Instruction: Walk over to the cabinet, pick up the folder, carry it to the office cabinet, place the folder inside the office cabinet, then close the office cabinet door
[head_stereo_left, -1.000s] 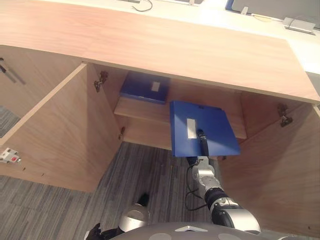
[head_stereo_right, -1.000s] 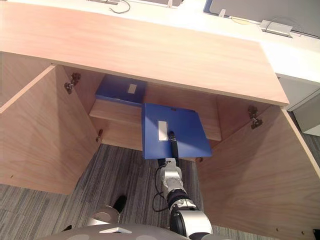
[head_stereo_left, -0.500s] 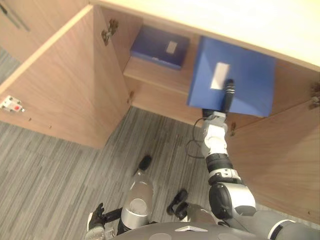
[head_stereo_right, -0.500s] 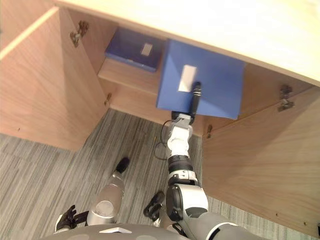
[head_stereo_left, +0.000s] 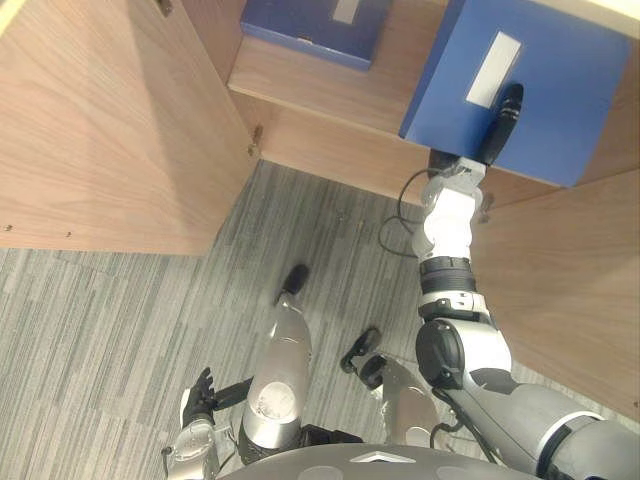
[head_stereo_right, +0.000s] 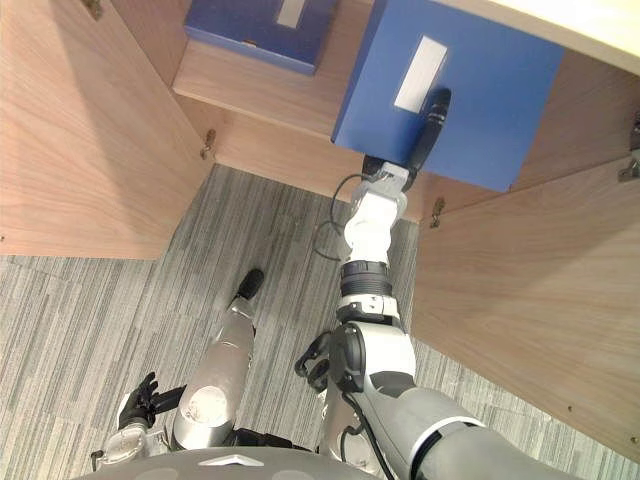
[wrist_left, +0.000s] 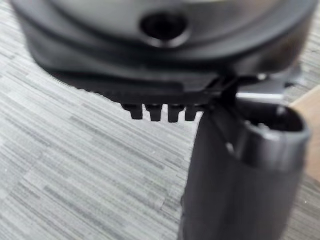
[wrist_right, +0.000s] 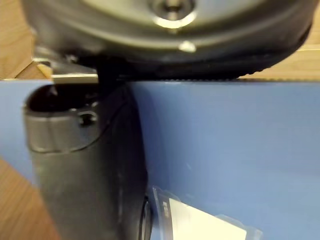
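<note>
Nearest us, our left hand (head_stereo_right: 146, 398) hangs low at our side, fingers loose and spread, above the grey striped carpet (head_stereo_left: 110, 320). Further out, our right hand (head_stereo_left: 502, 112) pinches the flat blue folder with a white label (head_stereo_left: 560, 95), thumb on top and fingers hidden beneath. The folder sits at the mouth of the light wooden office cabinet (head_stereo_left: 330, 160), over the wooden shelf (head_stereo_left: 330, 90); whether it rests there we cannot tell. We judge the risk lies here: gripped at one edge, it could tilt, snag the shelf's front, or drop to the carpet if released early. Pushed askew, it could nudge the second dark-blue folder (head_stereo_left: 315, 18) lying near it on the shelf. The plain wooden left door (head_stereo_left: 110, 120) and right door (head_stereo_left: 570, 290) stand open.
</note>
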